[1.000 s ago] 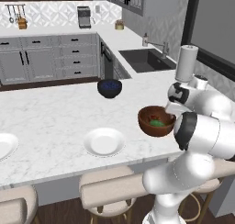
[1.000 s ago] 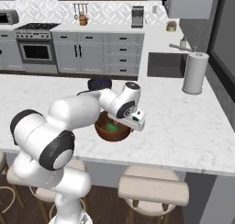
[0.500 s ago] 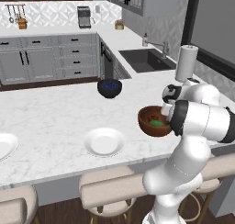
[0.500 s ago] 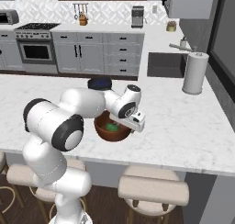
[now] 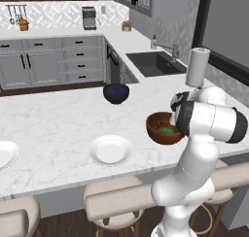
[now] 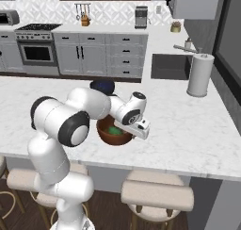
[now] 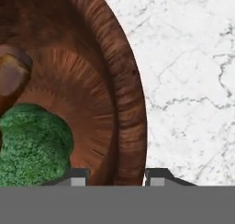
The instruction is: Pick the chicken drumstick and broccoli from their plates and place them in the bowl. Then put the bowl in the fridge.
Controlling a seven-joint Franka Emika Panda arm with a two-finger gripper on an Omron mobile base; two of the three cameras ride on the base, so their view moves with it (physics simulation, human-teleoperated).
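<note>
Marble surface (image 5: 58, 119) carries your bowl (image 5: 163, 128), broccoli (image 7: 32, 140) and drumstick (image 7: 11, 76) inside. Your gripper (image 7: 117, 175) straddles its rim at three o'clock, clamped. Since a second ago the arm has shifted slightly; fridge delivery comes next.

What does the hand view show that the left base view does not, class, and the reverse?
Hand view alone: the gripper with one finger on each side of the bowl's rim. Left base view alone: two white plates, a dark bowl, the sink and a paper towel roll. Both: the bowl, the broccoli, the chicken drumstick and the marble counter.
</note>
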